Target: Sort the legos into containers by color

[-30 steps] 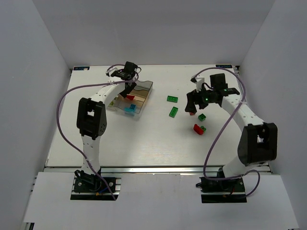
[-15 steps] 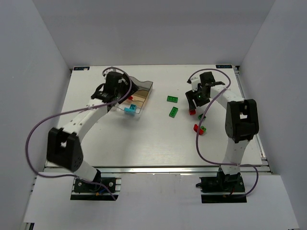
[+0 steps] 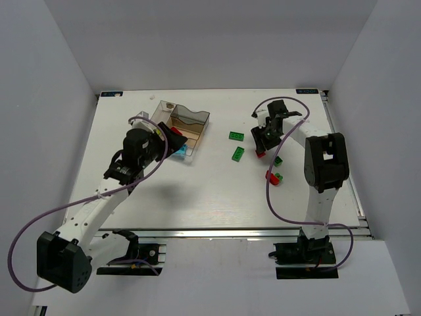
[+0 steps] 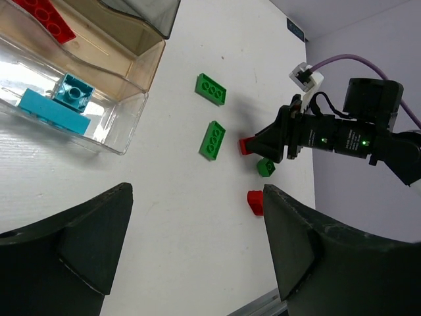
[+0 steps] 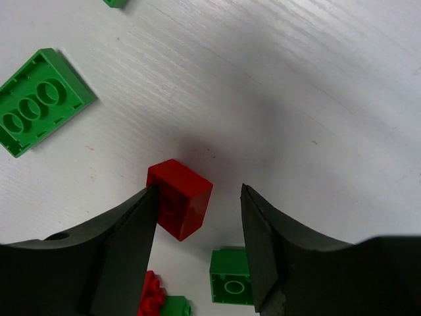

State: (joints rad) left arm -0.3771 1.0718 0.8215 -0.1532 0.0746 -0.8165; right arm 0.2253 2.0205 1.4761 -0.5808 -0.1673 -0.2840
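The clear brownish tray [image 3: 197, 116] holds light blue legos [image 4: 56, 104] in its near compartment and a red one [image 4: 43, 14] further in. My left gripper [image 3: 172, 139] hovers just near of the tray, open and empty [image 4: 195, 197]. Loose on the table are two green plates [image 4: 211, 89] [image 4: 212, 139], a small green brick [image 4: 266, 167] and a red piece [image 4: 255, 201]. My right gripper [image 5: 199, 194] is low over a red brick [image 5: 179, 197]. It is open, with its left finger against the brick and its right finger a gap away.
A green brick [image 5: 231, 284] and a red-and-green pair [image 5: 156, 299] lie just near of the right gripper. White walls enclose the table on three sides. The right arm's cable [image 3: 271, 191] loops over the table's right part.
My left gripper has drawn back from over the tray towards me and opened. My right gripper has come down around the red brick and its jaws have narrowed.
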